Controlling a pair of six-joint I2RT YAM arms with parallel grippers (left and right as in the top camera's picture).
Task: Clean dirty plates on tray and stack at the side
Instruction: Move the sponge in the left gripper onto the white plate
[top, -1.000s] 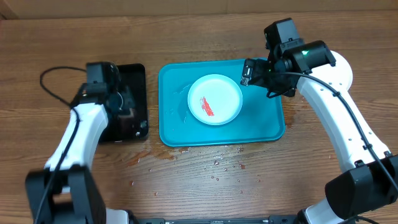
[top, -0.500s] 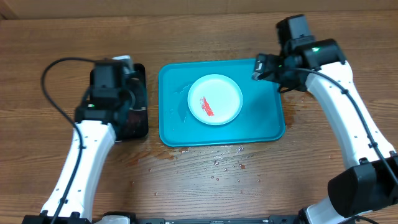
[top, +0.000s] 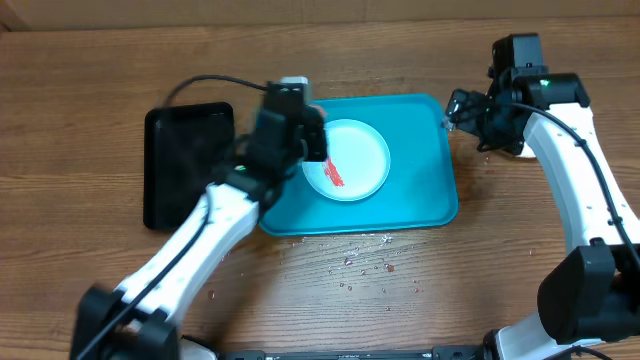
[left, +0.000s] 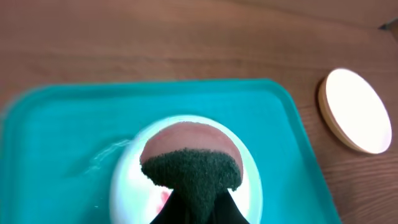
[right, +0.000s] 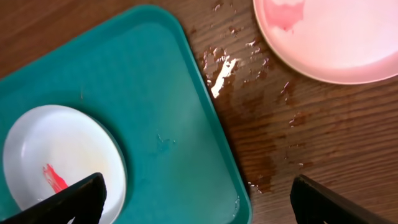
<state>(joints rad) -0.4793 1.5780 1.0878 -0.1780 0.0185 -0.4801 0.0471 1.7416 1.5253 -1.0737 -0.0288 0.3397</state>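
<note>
- Now the left fingers pinch shut on a sponge, held over the white plate.
- That plate, a red smear on it, sits on the turquoise tray.
- The right fingers stand wide apart above the tray's right rim and the wet counter.

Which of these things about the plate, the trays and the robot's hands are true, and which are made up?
1. The white plate sits on the turquoise tray. True.
2. The plate is wiped clean. False: a red smear is on it.
3. The left gripper holds a sponge above the plate. True.
4. The right gripper is squeezing a plate. False: it is open and holds nothing.
5. The black tray lies to the right of the turquoise tray. False: it lies to its left.
</note>
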